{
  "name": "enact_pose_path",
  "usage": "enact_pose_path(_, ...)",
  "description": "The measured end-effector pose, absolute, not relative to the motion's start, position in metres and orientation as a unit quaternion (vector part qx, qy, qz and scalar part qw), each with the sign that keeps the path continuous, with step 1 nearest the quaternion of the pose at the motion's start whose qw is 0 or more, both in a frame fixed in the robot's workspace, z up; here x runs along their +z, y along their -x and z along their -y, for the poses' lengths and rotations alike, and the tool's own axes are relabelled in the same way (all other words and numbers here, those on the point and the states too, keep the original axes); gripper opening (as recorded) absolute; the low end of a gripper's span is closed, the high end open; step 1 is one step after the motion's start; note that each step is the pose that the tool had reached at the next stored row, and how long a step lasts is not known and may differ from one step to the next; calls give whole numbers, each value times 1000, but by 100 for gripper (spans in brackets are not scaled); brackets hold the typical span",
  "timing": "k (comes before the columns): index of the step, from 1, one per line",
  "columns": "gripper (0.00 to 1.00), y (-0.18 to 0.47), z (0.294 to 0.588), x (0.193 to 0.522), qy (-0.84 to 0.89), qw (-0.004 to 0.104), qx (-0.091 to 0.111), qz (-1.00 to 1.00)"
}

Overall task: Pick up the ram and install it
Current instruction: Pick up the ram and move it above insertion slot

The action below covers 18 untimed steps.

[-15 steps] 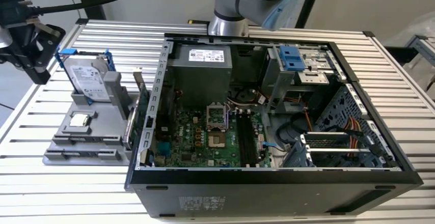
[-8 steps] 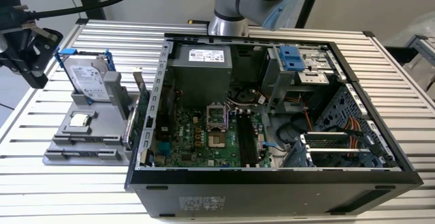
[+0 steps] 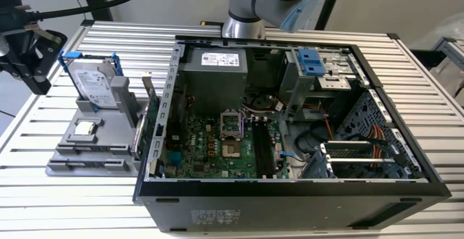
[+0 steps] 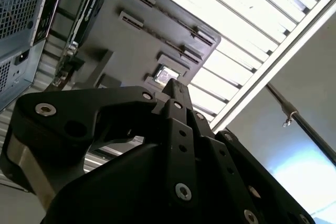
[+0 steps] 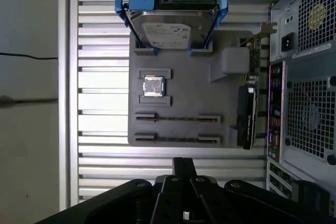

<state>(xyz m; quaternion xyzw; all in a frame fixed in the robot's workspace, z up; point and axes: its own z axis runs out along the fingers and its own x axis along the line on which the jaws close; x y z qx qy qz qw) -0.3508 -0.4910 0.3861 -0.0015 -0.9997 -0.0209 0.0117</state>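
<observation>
Ram (image 5: 177,118) is seen on edge in a holder of the grey tray (image 5: 189,87), placed on the desk (image 3: 130,38) at the exterior view's left of the computer case (image 3: 290,201). End effector (image 5: 184,162) is held closed and empty, apart from the tray.

Hard drive (image 3: 94,86) stands upright on grey tray (image 3: 64,165) beside computer case (image 3: 290,201).

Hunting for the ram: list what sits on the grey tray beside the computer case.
On the grey tray: a hard drive, a processor chip, an upright expansion card, and two thin ram sticks on edge. The tray under the drive is partly hidden.
</observation>
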Motion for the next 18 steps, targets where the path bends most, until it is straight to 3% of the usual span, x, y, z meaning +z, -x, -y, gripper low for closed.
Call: enact_pose_path(18, 0, 351, 491, 386, -10, 12, -21, 1000)
